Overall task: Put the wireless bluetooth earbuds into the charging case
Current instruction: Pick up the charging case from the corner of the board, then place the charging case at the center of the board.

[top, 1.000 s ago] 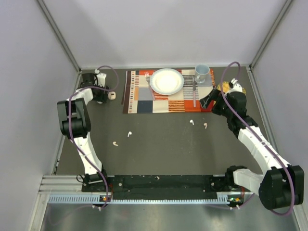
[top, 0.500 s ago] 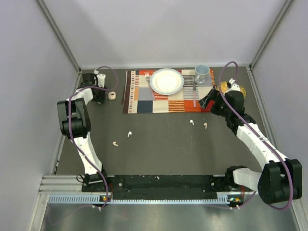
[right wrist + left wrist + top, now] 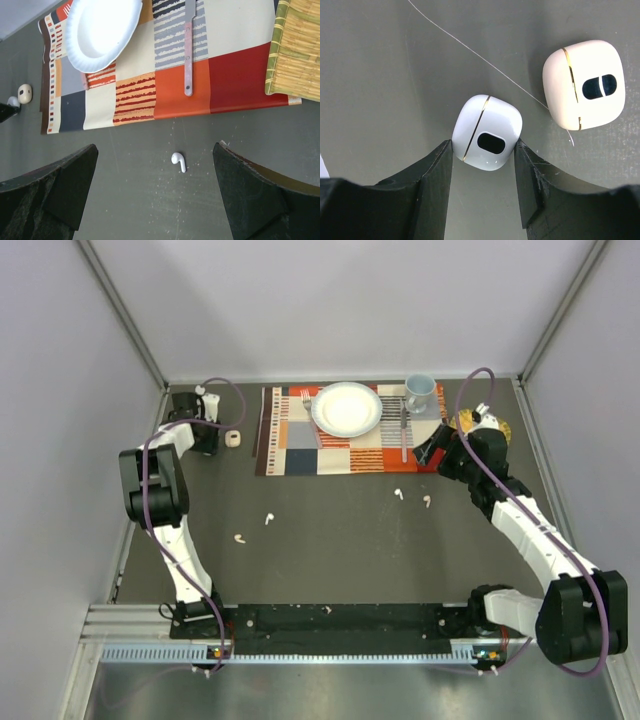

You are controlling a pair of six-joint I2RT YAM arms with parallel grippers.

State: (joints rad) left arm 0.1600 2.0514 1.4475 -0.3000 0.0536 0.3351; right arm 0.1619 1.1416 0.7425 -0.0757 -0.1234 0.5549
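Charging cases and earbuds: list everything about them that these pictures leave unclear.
- Left wrist view: the shut white case and beige case hide their insides; whether the left gripper presses the white case is too fine to tell.
- Top view: the left gripper covers the white case.
- Right wrist view: the top edge cuts off the utensil at its head.
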